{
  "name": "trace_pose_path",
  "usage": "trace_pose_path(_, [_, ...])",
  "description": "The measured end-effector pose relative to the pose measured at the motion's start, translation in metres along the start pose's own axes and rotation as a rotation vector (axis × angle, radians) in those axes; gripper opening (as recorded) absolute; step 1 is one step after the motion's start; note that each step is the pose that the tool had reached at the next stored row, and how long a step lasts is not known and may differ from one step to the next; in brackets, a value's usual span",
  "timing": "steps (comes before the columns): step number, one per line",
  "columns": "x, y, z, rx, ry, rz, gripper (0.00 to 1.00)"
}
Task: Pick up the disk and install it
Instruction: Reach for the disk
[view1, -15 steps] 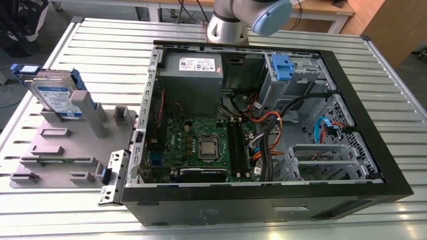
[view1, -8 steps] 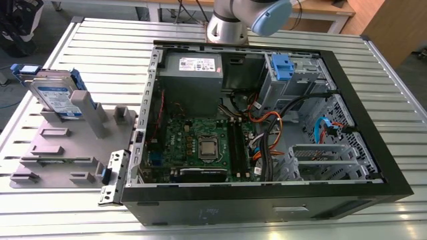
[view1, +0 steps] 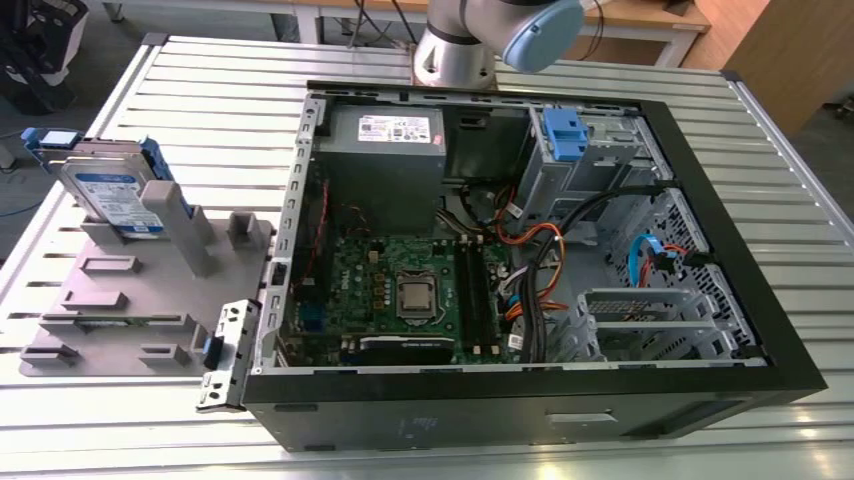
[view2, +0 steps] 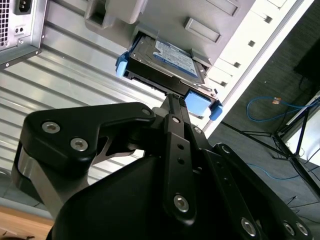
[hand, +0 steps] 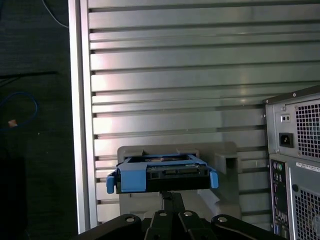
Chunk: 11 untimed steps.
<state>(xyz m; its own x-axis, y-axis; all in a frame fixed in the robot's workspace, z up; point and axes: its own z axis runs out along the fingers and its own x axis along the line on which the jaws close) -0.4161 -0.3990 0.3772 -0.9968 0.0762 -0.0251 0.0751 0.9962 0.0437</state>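
The disk (view1: 110, 190) is a silver drive with a blue-and-white label and blue side rails. It leans upright in the grey holder block (view1: 120, 300) at the exterior view's left, beside the open computer case (view1: 747, 290). In both wrist views my gripper (view2: 172, 100) (hand: 172, 196) is shut with nothing between its fingers. Its tips point at the disk's (view2: 167, 60) (hand: 162, 175) near end and stay short of it. The arm (view1: 467, 45) rises behind the case in the exterior view.
The case lies open on a slatted metal table (view1: 747, 80), with a grey power-supply box (view1: 387, 135), a motherboard (view1: 400, 290), cables and a blue-tabbed drive bay (view1: 563, 130) inside. The case's rear panel (hand: 295, 150) stands close beside the holder block (hand: 225, 155). The table's edge (hand: 82, 125) is near.
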Motion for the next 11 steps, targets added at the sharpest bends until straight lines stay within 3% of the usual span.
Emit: trace_pose_path(11, [0.0004, -0.0008, 0.0176, 0.0002, 0.0001, 0.000, 0.11])
